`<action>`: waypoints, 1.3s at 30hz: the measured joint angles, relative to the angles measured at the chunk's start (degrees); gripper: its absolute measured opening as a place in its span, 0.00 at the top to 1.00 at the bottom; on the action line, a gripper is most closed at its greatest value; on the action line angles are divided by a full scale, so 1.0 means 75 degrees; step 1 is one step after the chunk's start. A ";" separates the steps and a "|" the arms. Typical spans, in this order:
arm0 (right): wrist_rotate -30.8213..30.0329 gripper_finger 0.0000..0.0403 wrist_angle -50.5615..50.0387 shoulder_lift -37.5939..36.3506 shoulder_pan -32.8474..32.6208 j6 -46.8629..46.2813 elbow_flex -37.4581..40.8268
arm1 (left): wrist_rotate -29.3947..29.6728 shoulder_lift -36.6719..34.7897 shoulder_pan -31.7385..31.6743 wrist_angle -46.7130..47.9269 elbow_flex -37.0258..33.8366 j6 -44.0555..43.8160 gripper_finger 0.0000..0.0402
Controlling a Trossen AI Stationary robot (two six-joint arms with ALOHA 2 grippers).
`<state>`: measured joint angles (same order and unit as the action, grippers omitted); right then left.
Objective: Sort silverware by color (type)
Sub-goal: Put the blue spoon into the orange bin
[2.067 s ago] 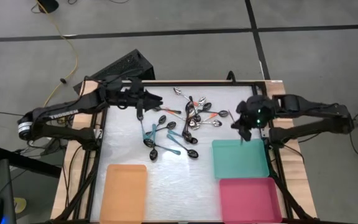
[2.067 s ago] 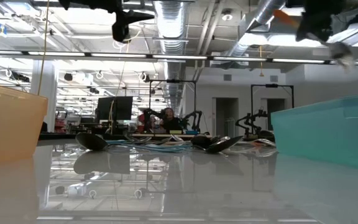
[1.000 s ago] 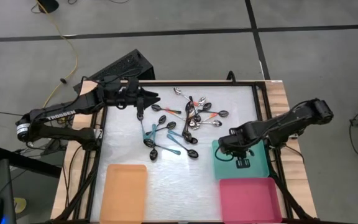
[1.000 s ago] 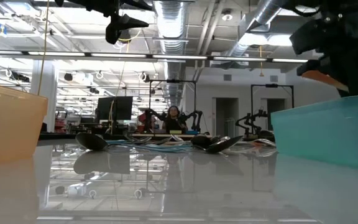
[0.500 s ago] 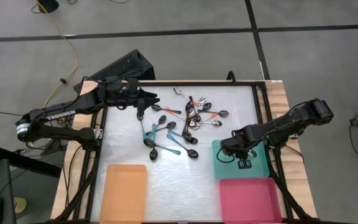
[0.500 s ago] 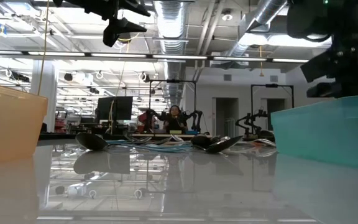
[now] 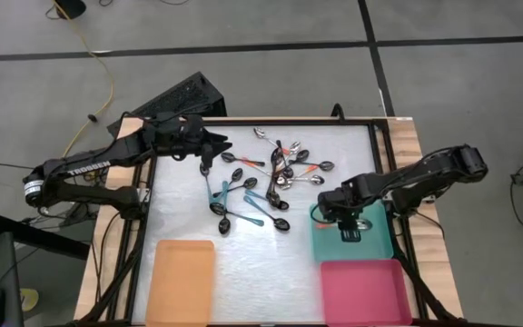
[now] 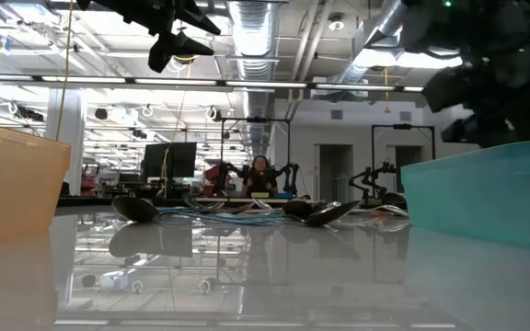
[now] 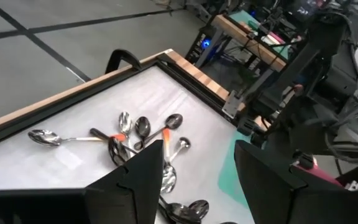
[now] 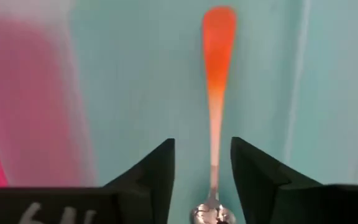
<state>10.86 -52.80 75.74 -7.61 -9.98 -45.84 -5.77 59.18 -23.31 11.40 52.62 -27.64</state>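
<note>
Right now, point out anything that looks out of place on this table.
An orange-handled spoon lies in the teal tray, below the right gripper, whose jaws stand open. For a sort by colour that pairing looks odd, since an orange tray sits at the other front corner. The remaining spoons lie jumbled mid-table, unsorted.

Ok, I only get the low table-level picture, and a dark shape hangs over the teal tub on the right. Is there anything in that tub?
Observer: Yes. The right wrist view shows one orange-handled spoon lying on the floor of the teal tray.
Operator: Is the robot gripping it?
Observer: No. The right gripper is open, with its fingers apart on either side of the handle.
Operator: And the other arm, up at the top left of my picture?
Observer: The left gripper is open and holds nothing. It hovers beside the spoon pile in the middle of the table.
</note>
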 joint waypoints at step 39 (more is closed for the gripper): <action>-0.0457 0.55 0.0330 -0.2748 0.1637 -0.1224 -0.0781 | 0.3550 0.3459 0.1915 0.4172 -0.0207 -0.4934 0.55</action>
<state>7.43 -50.33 55.13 4.67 -19.16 -51.70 20.85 85.12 -8.95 42.69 51.07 -64.64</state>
